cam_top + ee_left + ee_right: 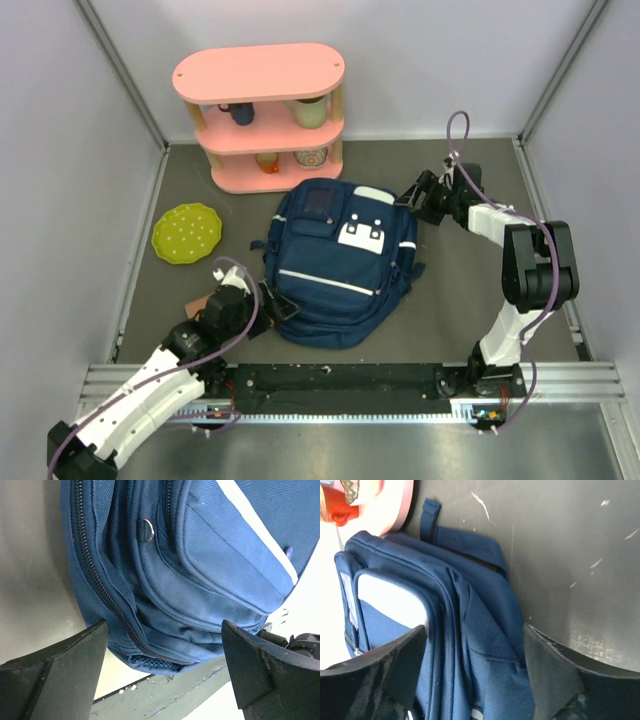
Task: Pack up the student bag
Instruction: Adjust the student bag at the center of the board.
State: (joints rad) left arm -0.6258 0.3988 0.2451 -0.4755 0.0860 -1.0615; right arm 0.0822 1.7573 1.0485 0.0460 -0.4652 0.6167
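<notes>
The student bag [335, 265] is a navy backpack with white patches, lying flat on the dark table in the middle of the top view. My left gripper [278, 304] sits at its near left corner. In the left wrist view that gripper [165, 652] is open wide, and the bag's zipped bottom corner [150, 605] lies between its fingers. My right gripper [414, 198] is at the bag's far right corner. It is open [475, 665], its fingers standing astride the folded side fabric [490, 645] without pinching it.
A pink three-tier shelf [262, 110] holding cups stands behind the bag, and a red cup [335, 507] on it shows in the right wrist view. A green dotted plate [187, 233] lies at the left. A small brownish thing [198, 298] is partly hidden by the left arm.
</notes>
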